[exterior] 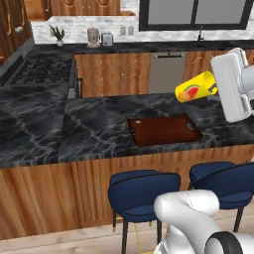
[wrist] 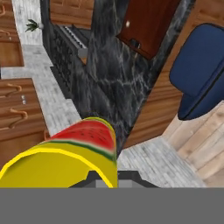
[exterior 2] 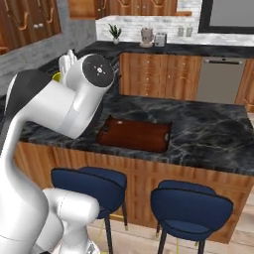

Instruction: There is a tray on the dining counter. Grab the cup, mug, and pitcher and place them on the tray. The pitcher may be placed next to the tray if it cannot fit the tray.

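Right now the tool [exterior: 214, 88] is clamped on a yellow, watermelon-printed cup [exterior: 195, 88] carried tipped on its side in the air, near the robot and well short of the tray [exterior: 163, 130], which lies bare on the black tabletop [exterior: 74, 129], so the cup must go forward and then down.

You'll find no readable text, no labels, no brands, no numbers, the yellow cup [exterior: 194, 87] at the tool carries a watermelon picture, no lettering
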Controlling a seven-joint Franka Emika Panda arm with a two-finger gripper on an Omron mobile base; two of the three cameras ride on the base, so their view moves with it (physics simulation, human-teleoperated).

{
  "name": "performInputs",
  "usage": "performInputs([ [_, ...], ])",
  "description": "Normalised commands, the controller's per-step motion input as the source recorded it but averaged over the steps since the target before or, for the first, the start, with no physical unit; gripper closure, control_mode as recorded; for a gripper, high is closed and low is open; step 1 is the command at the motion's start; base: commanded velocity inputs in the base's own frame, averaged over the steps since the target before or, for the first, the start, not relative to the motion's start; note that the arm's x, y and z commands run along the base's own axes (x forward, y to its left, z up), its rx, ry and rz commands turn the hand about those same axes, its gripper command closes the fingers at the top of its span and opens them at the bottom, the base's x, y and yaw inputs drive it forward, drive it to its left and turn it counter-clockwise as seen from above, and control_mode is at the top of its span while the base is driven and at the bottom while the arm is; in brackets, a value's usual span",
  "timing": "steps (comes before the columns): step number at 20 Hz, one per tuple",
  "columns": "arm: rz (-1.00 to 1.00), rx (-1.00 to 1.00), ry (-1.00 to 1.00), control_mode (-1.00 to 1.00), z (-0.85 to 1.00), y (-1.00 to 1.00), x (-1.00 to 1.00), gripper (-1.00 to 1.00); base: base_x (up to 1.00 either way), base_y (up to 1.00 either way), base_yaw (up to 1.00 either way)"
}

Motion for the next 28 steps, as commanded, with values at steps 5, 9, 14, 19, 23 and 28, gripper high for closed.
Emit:
performInputs([
  [5,0.0,0.0,0.0,1.0,0.0,0.0,0.0,1.0,0.46,0.36,-0.35],
  [9,0.0,0.0,0.0,1.0,0.0,0.0,0.0,1.0,0.54,0.05,-0.21],
  [14,0.0,0.0,0.0,1.0,0.0,0.0,0.0,1.0,0.43,0.01,-0.14],
  [19,0.0,0.0,0.0,1.0,0.0,0.0,0.0,1.0,0.08,0.0,-0.01],
  [23,0.0,0.0,0.0,1.0,0.0,0.0,0.0,1.0,0.02,0.0,0.0],
  [28,0.0,0.0,0.0,-1.0,0.0,0.0,0.0,1.0,0.0,0.0,0.0],
])
